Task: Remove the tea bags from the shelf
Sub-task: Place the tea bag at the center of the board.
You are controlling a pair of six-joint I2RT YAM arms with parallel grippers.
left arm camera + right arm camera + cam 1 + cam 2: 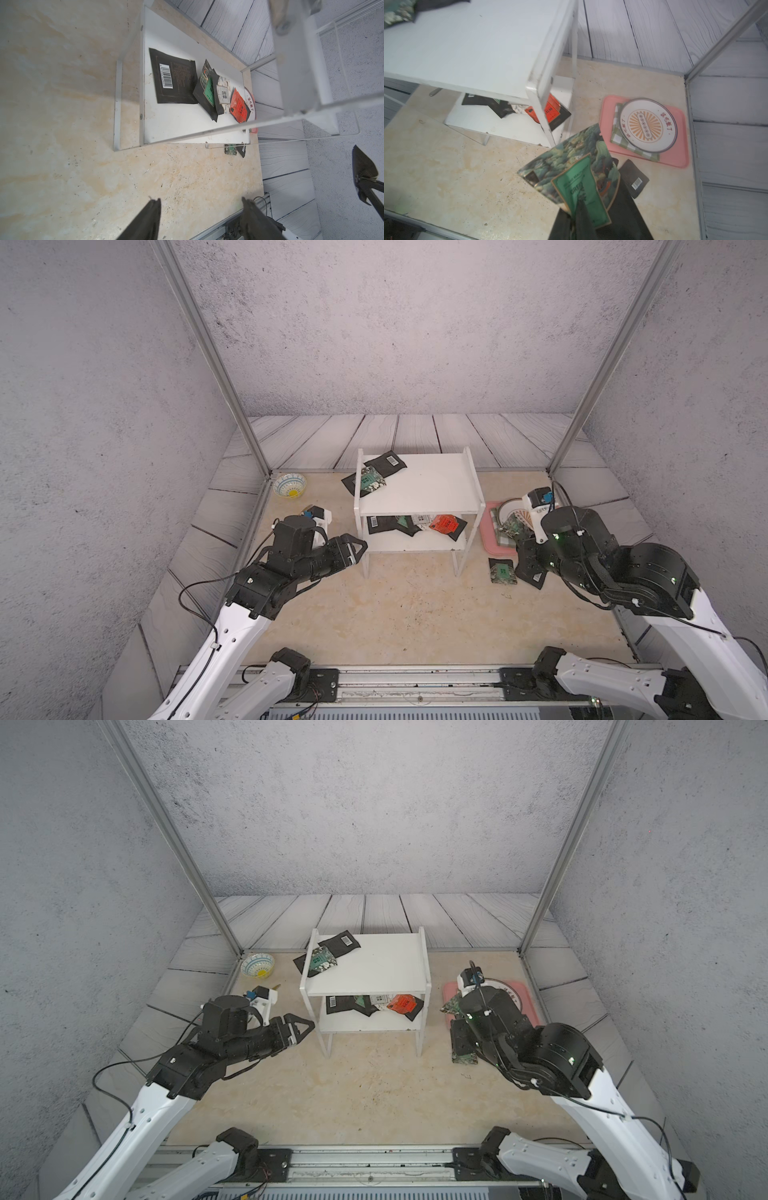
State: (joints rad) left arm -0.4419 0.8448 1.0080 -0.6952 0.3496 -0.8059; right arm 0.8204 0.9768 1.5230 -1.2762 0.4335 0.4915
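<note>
Right pincer (579, 205) clamped on green tea bag (571, 166) by one edge; slip possible; left pincer (200, 202), part open, empty, could nudge the shelf (419, 485).

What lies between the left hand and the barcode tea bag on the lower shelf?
Only bare tabletop and the shelf's side frame lie ahead of the left hand, seen in the left wrist view.

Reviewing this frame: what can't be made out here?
- Right gripper: in both top views the right arm hides its grip on the green tea bag.
- Lower-board tea bags: top views, overlapping under the top board; count unclear.
- Table tea bags: top views, that arm hides part.
</note>
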